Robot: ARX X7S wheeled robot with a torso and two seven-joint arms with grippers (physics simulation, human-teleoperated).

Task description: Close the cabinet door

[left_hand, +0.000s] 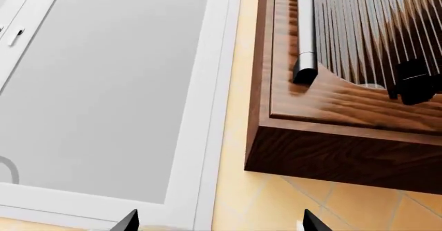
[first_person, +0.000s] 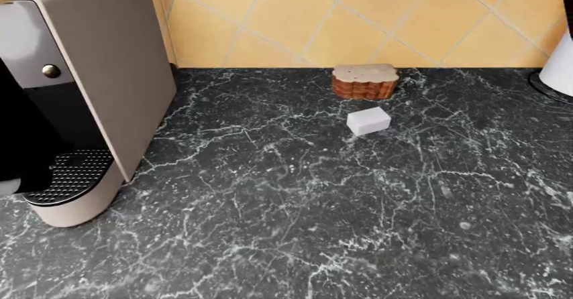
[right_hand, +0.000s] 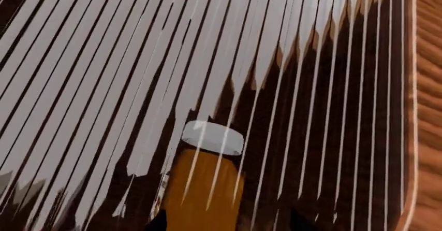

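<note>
Right end effector (right_hand: 224, 221) close against cabinet door (right_hand: 290, 86).

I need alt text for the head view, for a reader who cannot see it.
A black marble countertop with white veins fills the view, below a yellow tiled wall. A beige coffee machine stands at left; a small brown scalloped bread loaf and a white cube lie near the wall.

A coffee machine (first_person: 76, 91) stands at the worktop's (first_person: 296, 218) left edge. A bread loaf (first_person: 364, 81) sits at the back edge against the wall, with a small block (first_person: 369, 121) just before it. A bottle (right_hand: 204, 189) stands in the cabinet behind its door (right_hand: 332, 86).
</note>
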